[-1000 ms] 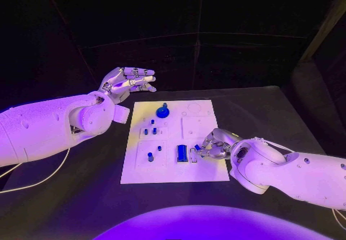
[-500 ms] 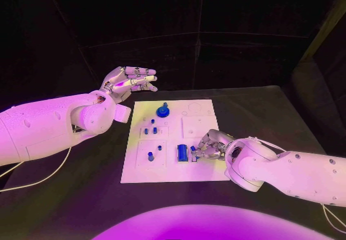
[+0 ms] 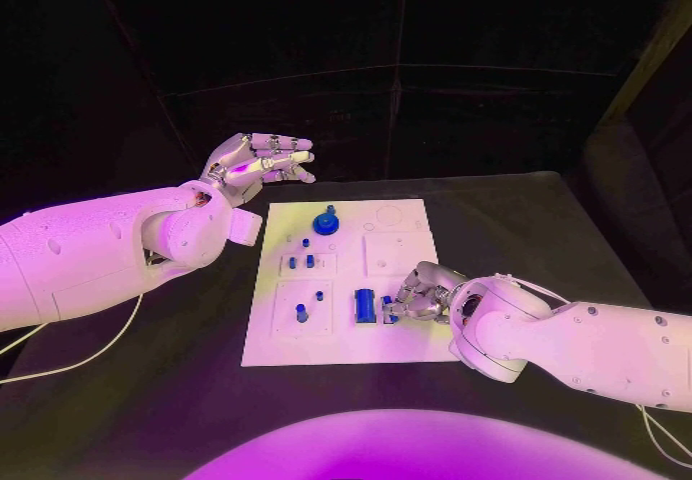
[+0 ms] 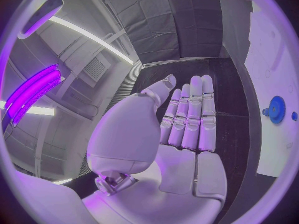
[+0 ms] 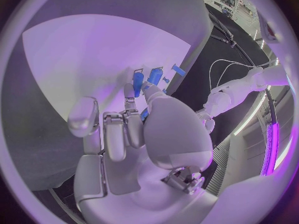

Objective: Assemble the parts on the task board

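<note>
Black surface (image 3: pixel 173 360) under dark drapes, carrying the white task board (image 3: pixel 346 345). From left to right: the left robot hand (image 3: pixel 257 160) hovers beyond the board's far-left corner, fingers together and empty; the blue gear (image 3: pixel 326 224) stands at the far end with small blue pegs (image 3: pixel 299 262) nearer. The right robot hand (image 3: pixel 414 295), shifted slightly leftward since a second ago, closes its fingertips on a small blue part (image 3: pixel 388 304) beside the blue cylinder (image 3: pixel 365 304), suggesting seating is underway; no legible writing.
</note>
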Motion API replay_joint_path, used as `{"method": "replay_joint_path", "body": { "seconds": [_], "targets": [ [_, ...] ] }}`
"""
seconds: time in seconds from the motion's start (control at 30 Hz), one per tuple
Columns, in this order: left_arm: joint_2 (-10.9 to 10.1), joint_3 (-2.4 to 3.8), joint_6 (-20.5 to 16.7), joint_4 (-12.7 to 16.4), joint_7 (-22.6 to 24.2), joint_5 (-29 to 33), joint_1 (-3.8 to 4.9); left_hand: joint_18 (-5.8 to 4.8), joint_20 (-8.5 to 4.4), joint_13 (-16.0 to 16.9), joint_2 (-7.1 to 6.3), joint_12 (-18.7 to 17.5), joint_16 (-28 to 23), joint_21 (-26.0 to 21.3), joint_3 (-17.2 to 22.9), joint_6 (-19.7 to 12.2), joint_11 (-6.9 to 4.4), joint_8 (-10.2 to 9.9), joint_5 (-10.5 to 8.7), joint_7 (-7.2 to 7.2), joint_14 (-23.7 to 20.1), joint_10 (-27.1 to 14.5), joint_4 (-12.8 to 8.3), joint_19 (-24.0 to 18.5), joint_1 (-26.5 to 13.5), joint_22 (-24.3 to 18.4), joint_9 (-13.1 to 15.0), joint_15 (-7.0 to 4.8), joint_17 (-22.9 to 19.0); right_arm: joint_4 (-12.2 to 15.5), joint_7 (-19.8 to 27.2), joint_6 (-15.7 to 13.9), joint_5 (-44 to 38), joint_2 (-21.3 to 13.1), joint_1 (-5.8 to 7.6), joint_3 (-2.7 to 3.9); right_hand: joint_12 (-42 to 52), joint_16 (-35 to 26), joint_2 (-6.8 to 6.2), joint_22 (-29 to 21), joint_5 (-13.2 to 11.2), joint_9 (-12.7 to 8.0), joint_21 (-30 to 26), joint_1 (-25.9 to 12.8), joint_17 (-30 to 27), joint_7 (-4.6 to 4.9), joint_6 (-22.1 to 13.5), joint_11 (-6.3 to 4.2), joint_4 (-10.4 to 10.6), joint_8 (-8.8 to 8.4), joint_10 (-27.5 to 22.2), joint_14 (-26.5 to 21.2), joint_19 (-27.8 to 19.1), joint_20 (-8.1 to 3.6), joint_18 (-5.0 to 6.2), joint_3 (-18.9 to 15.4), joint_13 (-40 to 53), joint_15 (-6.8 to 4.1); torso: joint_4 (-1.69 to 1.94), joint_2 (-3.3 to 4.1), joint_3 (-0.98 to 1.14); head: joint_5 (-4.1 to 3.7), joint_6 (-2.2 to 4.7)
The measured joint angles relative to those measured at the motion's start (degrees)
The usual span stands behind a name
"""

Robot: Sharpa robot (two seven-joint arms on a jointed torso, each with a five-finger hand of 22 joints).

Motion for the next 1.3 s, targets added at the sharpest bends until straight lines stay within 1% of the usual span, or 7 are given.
{"method": "replay_joint_path", "body": {
  "seconds": [0.37, 0.47, 0.57, 0.8, 0.9, 1.17, 1.3],
  "targets": [
    [-0.1, 0.0, 0.0, 0.1, 0.0, 0.0, 0.0, 0.0, 0.0, 0.0, 0.0, 0.0, 0.0, 0.0, 0.0, 0.0, 0.0, 0.0, 0.0, 0.0, 0.0, 0.0, 0.0, 0.0, 0.0, 0.0, 0.0, 0.0, 0.0, -0.5, -0.5, 0.2, -0.4, 0.4, 0.0, 0.0, 0.0, 0.0, -0.55, -0.1, 0.0, 0.5, 0.0, -0.6, 0.0, -0.63, 0.8, -0.41, 0.5, 0.52, 0.0, -0.1, 0.0, 0.0, 0.0, 0.0, 0.0, -0.12, 0.0, 0.03, 0.0, -0.08, 0.09],
    [-0.1, 0.0, 0.0, 0.1, 0.0, 0.0, 0.0, 0.0, 0.0, 0.0, 0.0, 0.0, 0.0, 0.0, 0.0, 0.0, 0.0, 0.0, 0.0, 0.0, 0.0, 0.0, 0.0, 0.0, 0.0, 0.0, 0.0, 0.0, 0.0, -0.7, -0.6, 0.2, -0.5, 0.5, 0.0, 0.01, 0.0, 0.0, -0.82, -0.3, -0.5, 1.4, 0.0, -2.1, 0.0, -1.78, 2.0, -0.41, 1.6, 1.1, 0.0, -0.2, 0.0, 0.0, 0.0, -0.7, 0.0, -0.2, 0.01, 0.03, -0.01, -0.06, 0.08],
    [-0.1, 0.0, 0.0, 0.1, -0.1, 0.0, 0.0, -0.01, 0.0, 0.0, 0.0, 0.0, 0.0, 0.0, 0.0, 0.0, 0.0, 0.0, 0.0, 0.0, 0.0, 0.0, 0.0, 0.0, 0.0, 0.0, 0.0, 0.0, 0.0, -0.8, -0.6, 0.2, -0.6, 0.5, 0.0, 0.01, 0.0, 0.0, -1.43, -0.3, -1.3, 1.5, 0.0, -4.4, 0.0, -1.51, 1.7, -0.41, 3.3, 1.61, 0.0, -0.2, 0.0, 0.0, 0.0, -2.2, 0.0, -0.2, 0.0, 0.03, -0.01, -0.06, 0.04],
    [-0.2, 0.0, 0.0, 0.1, -0.1, 0.0, 0.01, 0.0, 0.0, 0.0, 0.0, 0.0, 0.0, 0.0, 0.0, 0.0, 0.0, 0.0, 0.0, 0.0, 0.0, 0.0, 0.0, 0.0, 0.0, 0.0, 0.0, 0.0, 0.0, -1.1, -0.6, 0.1, -0.9, 0.5, 0.01, 0.01, -0.4, 0.0, -2.03, -0.7, -9.8, 2.6, -0.4, -7.3, 0.0, -1.22, 1.4, -0.41, 6.9, 1.71, 0.0, -0.2, 0.0, -0.02, 0.0, -7.5, 0.0, -0.2, 0.01, 0.03, -0.01, -0.1, 0.03],
    [-0.2, 0.0, 0.0, 0.1, -0.1, 0.0, 0.01, 0.0, 0.0, 0.0, 0.0, 0.0, 0.0, 0.0, 0.0, 0.0, 0.0, 0.0, 0.0, 0.0, 0.0, 0.0, 0.0, 0.0, 0.0, 0.0, 0.0, 0.0, 0.0, -1.2, -0.6, 0.1, -1.1, 0.5, 0.01, 0.01, -0.4, 0.0, -2.03, -0.8, -11.4, 3.0, -0.5, -7.3, 0.0, -1.42, 1.2, -0.4, 7.6, 1.99, 0.0, -0.2, -0.2, -0.2, 0.0, -8.6, 0.0, -0.2, 0.01, 0.03, -0.01, -0.14, 0.03],
    [-0.3, 0.0, 0.0, 0.2, -0.1, 0.0, 0.02, 0.0, 0.0, 0.0, 0.0, 0.0, -0.2, 0.0, 0.0, 0.0, 0.21, 0.0, 0.0, 0.0, 0.0, -0.2, 0.0, 0.0, 0.0, 0.0, 0.0, 0.0, 0.0, -1.3, -0.6, 0.0, -1.5, 0.3, 0.01, 0.01, -0.4, 0.0, -1.5, -0.8, -11.6, 3.5, -0.5, -5.6, 0.0, -1.29, 0.9, -0.4, 7.3, 2.26, 0.0, -0.2, -0.2, -0.2, 0.0, -9.6, 0.0, -0.2, 0.03, 0.02, -0.01, -0.16, -0.04],
    [-0.3, 0.0, 0.0, 0.2, -0.1, 0.0, 0.02, 0.0, 0.0, 0.0, 0.0, 0.0, -0.2, 0.0, 0.0, 0.0, 0.21, 0.0, 0.0, 0.0, 0.0, -0.2, 0.0, 0.0, 0.0, 0.0, 0.0, 0.0, 0.0, -0.8, -0.3, -0.3, -1.8, -0.4, 0.01, 0.01, -0.4, 0.0, -0.88, -1.0, -10.0, 3.8, -0.8, -4.1, 0.0, -1.2, 0.6, -0.4, 7.0, 2.27, 0.0, -0.2, -0.2, -0.2, 0.0, -10.3, 0.0, -0.2, 0.03, 0.0, -0.01, -0.16, -0.05]
  ]
}}
